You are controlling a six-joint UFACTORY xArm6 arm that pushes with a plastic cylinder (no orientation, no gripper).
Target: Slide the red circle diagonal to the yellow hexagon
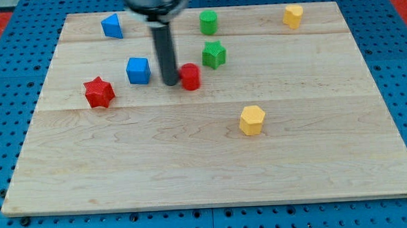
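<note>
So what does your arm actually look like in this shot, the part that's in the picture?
Only the end of me shows: a straight, dark grey cylindrical rod hanging from a wider light grey rounded mount cut off at the view's top. The rod is smooth and slightly glossy, with no cables or markings that I can make out. My tip is its plain blunt lower end, just left of the red circle.

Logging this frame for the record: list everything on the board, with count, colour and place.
star: 1, red, view's left
cube: 1, blue, left of my tip
circle: 1, red, right beside my tip
star: 1, green, up-right of the red circle
cylinder: 1, green, view's top
block: 1, blue, top left, shape unclear
block: 1, yellow, top right, shape unclear
hexagon: 1, yellow, right of centre
board: 1, pale wood
my tip: 1, dark, between blue cube and red circle
</note>
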